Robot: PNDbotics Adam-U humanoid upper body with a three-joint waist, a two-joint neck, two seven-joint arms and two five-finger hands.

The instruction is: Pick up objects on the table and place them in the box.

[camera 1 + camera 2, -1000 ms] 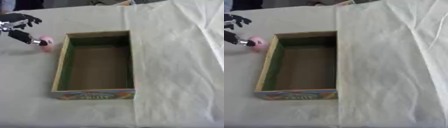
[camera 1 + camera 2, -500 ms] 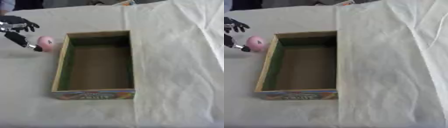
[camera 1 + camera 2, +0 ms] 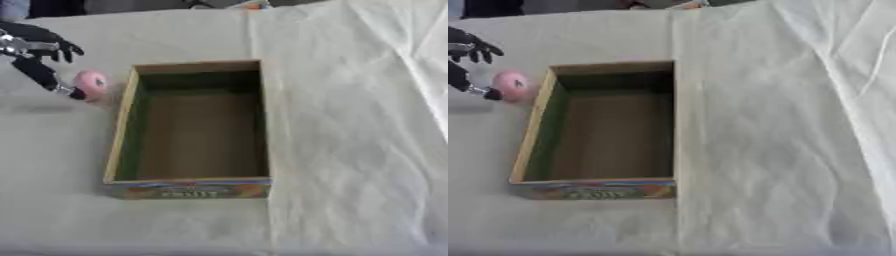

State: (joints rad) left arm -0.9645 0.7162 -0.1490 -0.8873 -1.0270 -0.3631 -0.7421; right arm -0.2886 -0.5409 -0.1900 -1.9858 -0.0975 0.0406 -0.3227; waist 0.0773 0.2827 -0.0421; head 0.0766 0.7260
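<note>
Pink ball (image 3: pixel 90 83) lay on cloth (image 3: pixel 350 125), just left of box (image 3: pixel 118 150), near far-left corner. Left hand (image 3: pixel 33 50) hovered at ball's left side, fingers spread, one long digit angled down with tip at or touching ball's lower left edge; contact unclear. Nothing gripped. Right hand out of view. Box looked empty. Ball judged small, light, round, likely to roll if nudged; hardness not discernible. Best hold: pinch across widest part, digits on opposite sides, then lift over box wall.
</note>
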